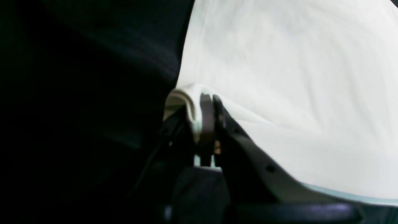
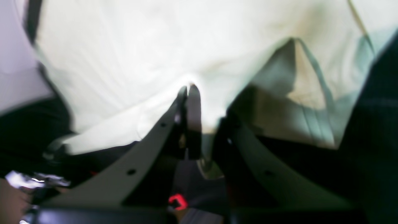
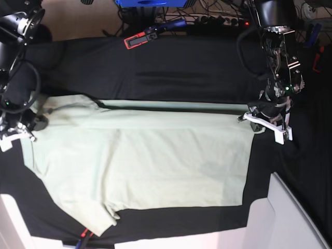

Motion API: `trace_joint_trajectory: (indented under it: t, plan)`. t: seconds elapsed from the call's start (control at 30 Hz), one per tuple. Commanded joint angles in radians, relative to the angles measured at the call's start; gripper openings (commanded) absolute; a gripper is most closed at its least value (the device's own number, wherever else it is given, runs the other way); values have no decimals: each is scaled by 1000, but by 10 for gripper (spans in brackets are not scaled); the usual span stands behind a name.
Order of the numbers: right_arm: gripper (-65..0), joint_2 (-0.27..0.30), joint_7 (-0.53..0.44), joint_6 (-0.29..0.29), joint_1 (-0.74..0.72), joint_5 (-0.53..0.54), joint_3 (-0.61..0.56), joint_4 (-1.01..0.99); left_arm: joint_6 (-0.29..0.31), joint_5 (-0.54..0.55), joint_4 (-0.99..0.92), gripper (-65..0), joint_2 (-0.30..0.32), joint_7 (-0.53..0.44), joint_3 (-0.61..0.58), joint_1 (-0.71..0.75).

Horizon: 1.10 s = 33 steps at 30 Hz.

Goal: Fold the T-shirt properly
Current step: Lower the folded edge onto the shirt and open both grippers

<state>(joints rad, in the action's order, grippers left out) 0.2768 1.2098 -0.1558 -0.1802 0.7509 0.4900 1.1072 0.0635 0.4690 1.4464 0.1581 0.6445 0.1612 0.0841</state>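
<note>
The pale mint-green T-shirt (image 3: 145, 155) lies spread on the black table cloth, with its collar end at the left and its hem at the right in the base view. A narrow strip along its far edge (image 3: 171, 105) is turned over. My left gripper (image 1: 207, 101) is shut on the fabric edge; in the base view this left gripper (image 3: 248, 116) sits at the far hem corner. My right gripper (image 2: 189, 90) is shut on a pinch of cloth, and in the base view the right gripper (image 3: 31, 135) is at the shirt's far left end. One sleeve (image 3: 98, 218) points toward the near edge.
A red-and-black tool (image 3: 137, 39) lies on the black table cloth (image 3: 181, 67) at the back. Cables and a blue box (image 3: 150, 2) sit behind the table. White panels stand at the near right (image 3: 290, 218) and near left (image 3: 10, 223).
</note>
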Motion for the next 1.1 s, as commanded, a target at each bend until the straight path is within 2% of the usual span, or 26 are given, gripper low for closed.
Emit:
trace_joint_trajectory:
  t: [0.0,0.2,0.33,0.4,0.47,0.53,0.57,0.63,0.67,0.73,0.83,0.9,0.97,1.07]
  plan:
    - [-649,20,-41,-3,-28,20,-27,1,-3,-2,6,-650,11,-21,4,-24]
    - [-647,20,-155,-3,-54,19,-90,-103,-3,-2,-57,-650,11,-22,2,-66]
    - [-646,22,-199,-3,-55,19,-90,-111,-3,-3,-98,-650,19,-22,-82,-102]
    - [-611,22,-207,-3,-55,19,-90,-109,-3,-3,-105,-650,18,-24,-102,-108]
    - [-518,22,-210,-8,-57,19,-90,-106,-3,-3,-103,-650,11,-24,-105,-117]
    - [-370,23,-210,-9,-60,19,-89,-91,-3,-2,-98,-581,11,-24,-104,-120]
    - [-292,23,-210,-11,-61,19,-87,-68,-3,-2,-97,-514,11,-24,-102,-122]
    - [-202,23,-212,-32,-57,19,-84,-23,-3,-2,-95,-405,16,-24,-99,-131]
    - [-199,23,-216,-64,-55,19,-84,4,-3,-2,-95,-349,18,-24,-87,-137]
    - [-199,39,-232,-124,-40,19,-83,58,2,1,-94,-284,18,-24,-39,-140]
    - [-199,48,-247,-143,6,20,-80,169,3,3,-16,-213,18,-24,31,-129]
    - [-199,48,-242,-143,64,25,-64,235,3,-2,67,-228,19,-24,56,-80]
    - [-199,22,-230,-143,121,28,9,273,5,-2,138,-250,19,-22,57,-28]
    - [-199,-84,-230,-120,222,22,192,314,5,-2,205,-328,21,-22,57,75]
